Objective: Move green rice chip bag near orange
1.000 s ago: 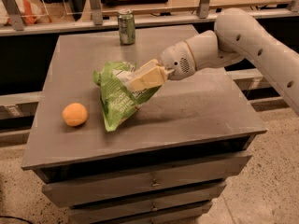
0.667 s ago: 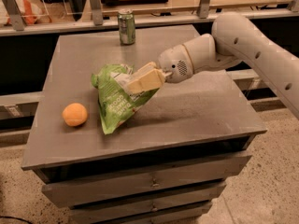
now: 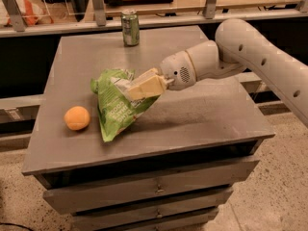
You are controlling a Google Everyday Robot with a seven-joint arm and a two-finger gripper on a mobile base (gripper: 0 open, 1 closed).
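Hanging by its upper edge, the green rice chip bag [image 3: 115, 117] is sitting left of centre over the tabletop [image 3: 207, 114], and its lower tip appears to be touching the surface. You are seeing the pincer [image 3: 134, 91] loosening its hold on the bag's crinkled upper part from the right, angled slightly downward. Compared with a second ago, pincer and bag are standing a little further left and lower, so the gap to the orange [image 3: 77, 118] is narrowing. The orange itself is staying put near the left edge. The bag's lower left side is now lying just beside the orange, apparently not touching it. You are probably nearing the end of the carry: the placement is looking close to satisfied, with setting down and releasing as the likely remaining step. Behind, a green soda can [image 3: 130, 28] is standing upright at the far edge, well apart. The white arm [image 3: 260, 57] is reaching in from the right.
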